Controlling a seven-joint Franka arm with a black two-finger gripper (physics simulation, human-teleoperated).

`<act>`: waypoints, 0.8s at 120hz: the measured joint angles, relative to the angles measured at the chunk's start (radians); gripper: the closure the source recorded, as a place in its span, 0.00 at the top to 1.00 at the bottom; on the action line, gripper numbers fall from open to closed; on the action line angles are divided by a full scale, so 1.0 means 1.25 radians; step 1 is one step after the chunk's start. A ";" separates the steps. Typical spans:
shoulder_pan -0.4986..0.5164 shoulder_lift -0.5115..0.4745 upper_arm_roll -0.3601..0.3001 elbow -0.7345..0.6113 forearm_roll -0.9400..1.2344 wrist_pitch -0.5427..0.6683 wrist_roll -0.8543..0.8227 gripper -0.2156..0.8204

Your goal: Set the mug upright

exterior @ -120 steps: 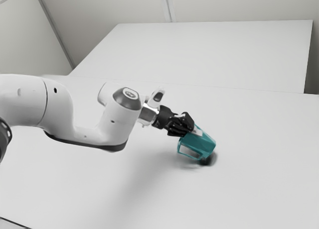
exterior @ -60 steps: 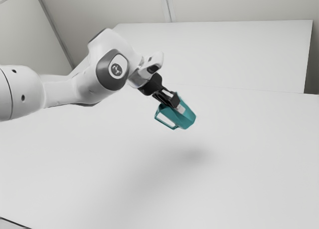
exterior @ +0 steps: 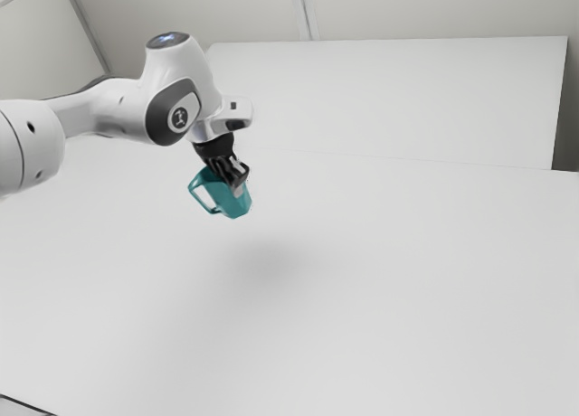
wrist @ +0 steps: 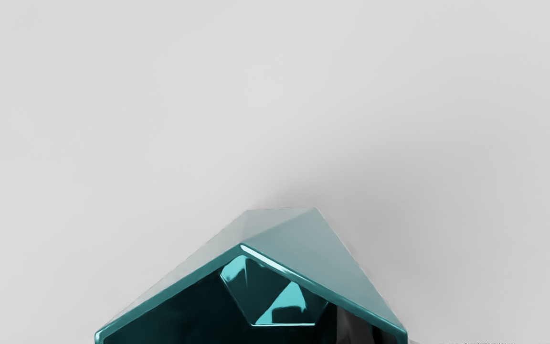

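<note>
Nearest to onlookers, the white table (exterior: 362, 335) carried a soft shadow (exterior: 269, 260) beneath a teal mug (exterior: 232, 203) suspended in midair. The faceted vessel leaned, base downward, mouth tipped toward the exterior view's left, its handle (exterior: 201, 201) jutting that same way. A black claw (exterior: 237, 186) gripped the mug by its side wall, near the rim (wrist: 170, 292), away from the handle. It was nipped nearly shut, with only that wall between its fingers (wrist: 352, 327), one reaching inside the mouth.

The glossy sides looked hard and smooth, likely light enough for the claw but apt to slip or swivel in so small a pinch; if ceramic, the lip could chip under a hard squeeze. The wall near the rim seemed a sound place to hold, leaving the base free to meet the table; the handle would likely let the body swing. Squaring the base before a gentle landing appeared to be called for. Behind the claw stretched the white arm (exterior: 127, 107); beyond, a pale panel (exterior: 389, 95) stood before the wall (exterior: 425, 9).
</note>
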 joint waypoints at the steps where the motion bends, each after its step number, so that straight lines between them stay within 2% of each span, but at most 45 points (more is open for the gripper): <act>1: 0.004 0.001 0.000 0.000 0.001 0.000 -0.002 0.04; 9: 0.014 0.009 0.000 -0.002 0.006 0.004 -0.014 0.04; 28: -0.018 0.033 0.000 0.002 0.012 0.009 -0.039 0.04; 53: -0.014 0.099 0.000 0.000 0.013 0.031 -0.062 0.04; 96: -0.014 0.132 0.000 -0.039 0.013 0.065 -0.090 0.06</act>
